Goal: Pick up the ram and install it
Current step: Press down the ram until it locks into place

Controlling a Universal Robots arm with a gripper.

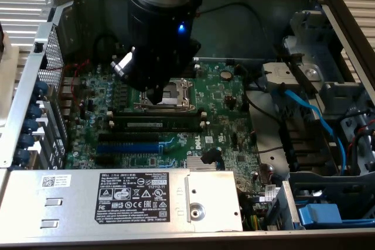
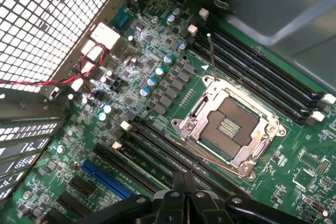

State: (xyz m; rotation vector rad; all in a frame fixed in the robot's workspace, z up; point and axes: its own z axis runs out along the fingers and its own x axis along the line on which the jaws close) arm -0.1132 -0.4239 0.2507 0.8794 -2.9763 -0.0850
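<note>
1. Inside the case [image 1: 328, 4], the board [image 1: 222, 103] lies flat.
2. Above the socket [image 1: 167, 95], the gripper [image 1: 153, 93] hovers, fingers together, nothing between them.
3. Just beside the socket, the ram [image 1: 157, 125] lies seated in a slot [image 1: 158, 118]; installation looks essentially done.

The arm's dark wrist housing [image 1: 161, 33] covers the motherboard's [image 1: 222, 103] upper memory slots and part of the CPU socket [image 1: 170, 95] in the exterior view. Print on the power supply label [image 1: 133, 196] is too small to read — the gripper [image 2: 184, 192] is cut off at the wrist view's edge.
</note>
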